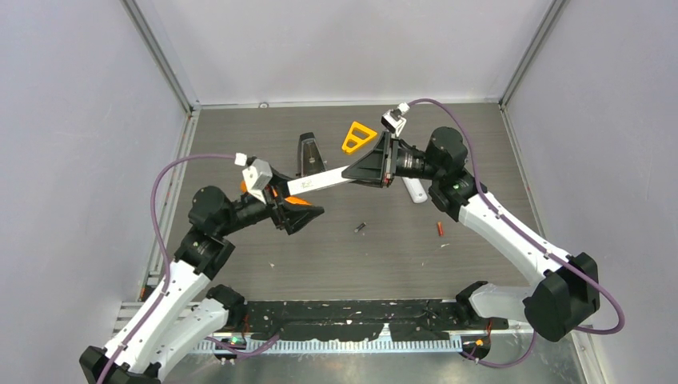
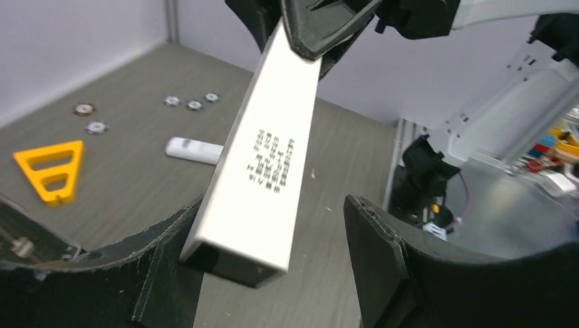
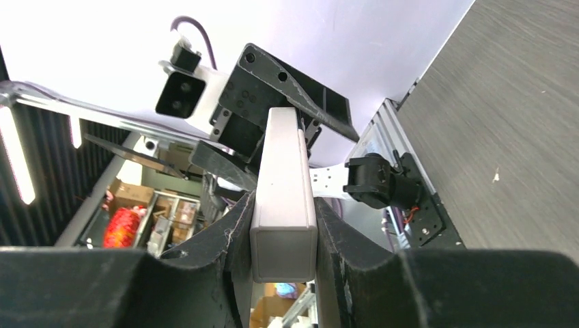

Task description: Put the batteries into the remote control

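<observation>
My right gripper [image 1: 364,170] [image 3: 283,240] is shut on one end of a long white box [image 1: 320,181] [image 3: 283,178] and holds it in the air above the table. The box's other end [image 2: 266,164], with printed text on its face, reaches between the jaws of my left gripper [image 1: 300,206] [image 2: 273,270]. Those jaws are open: the box lies close to the left finger [image 2: 160,266], with a wide gap to the right finger [image 2: 382,263]. A dark grey battery [image 1: 360,228] and a red battery [image 1: 440,229] lie on the table.
A white remote [image 1: 415,191] [image 2: 194,149] lies under the right arm. A yellow triangle piece [image 1: 358,136] [image 2: 50,171] and a black piece [image 1: 310,154] lie towards the back. Several round silver discs [image 2: 194,104] lie beyond them.
</observation>
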### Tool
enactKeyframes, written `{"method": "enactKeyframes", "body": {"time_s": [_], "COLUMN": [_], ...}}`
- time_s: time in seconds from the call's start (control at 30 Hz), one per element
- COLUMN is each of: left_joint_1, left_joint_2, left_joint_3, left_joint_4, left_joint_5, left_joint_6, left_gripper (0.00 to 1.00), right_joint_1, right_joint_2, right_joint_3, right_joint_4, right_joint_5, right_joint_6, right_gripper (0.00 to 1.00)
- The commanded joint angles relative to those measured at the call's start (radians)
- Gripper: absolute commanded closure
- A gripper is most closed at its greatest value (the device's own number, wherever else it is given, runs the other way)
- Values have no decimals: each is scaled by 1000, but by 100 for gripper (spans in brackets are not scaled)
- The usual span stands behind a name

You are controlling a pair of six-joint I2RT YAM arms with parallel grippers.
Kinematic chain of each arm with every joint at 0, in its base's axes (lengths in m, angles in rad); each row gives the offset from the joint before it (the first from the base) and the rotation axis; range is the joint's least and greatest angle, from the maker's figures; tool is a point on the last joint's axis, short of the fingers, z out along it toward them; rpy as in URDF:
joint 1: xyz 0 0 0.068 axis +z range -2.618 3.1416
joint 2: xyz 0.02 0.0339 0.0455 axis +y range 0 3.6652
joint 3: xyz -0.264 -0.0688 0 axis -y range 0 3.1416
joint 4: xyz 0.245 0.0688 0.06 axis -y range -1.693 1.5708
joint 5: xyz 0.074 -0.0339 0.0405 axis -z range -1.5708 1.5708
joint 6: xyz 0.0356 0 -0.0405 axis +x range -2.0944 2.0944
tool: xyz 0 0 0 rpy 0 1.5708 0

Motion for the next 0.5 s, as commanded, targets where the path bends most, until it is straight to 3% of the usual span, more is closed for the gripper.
{"method": "enactKeyframes", "body": {"time_s": [0.0, 0.13, 0.47], "left_joint_1": [0, 0, 0], "left_joint_2": [-63, -102, -154], "left_joint_3": [-90, -173, -188], "left_joint_4": [283, 423, 477], "left_joint_5": [-148, -167, -152], "left_joint_6": [79, 106, 112], "left_gripper": [29, 29, 27], "right_joint_1": [-5, -4, -4], "right_joint_2": [4, 5, 2], "right_joint_3": [30, 32, 22], "right_joint_4": [71, 78, 124], "right_joint_5": [7, -11, -67], "right_joint_6": [133, 149, 207], "right_gripper": [95, 95, 95]}}
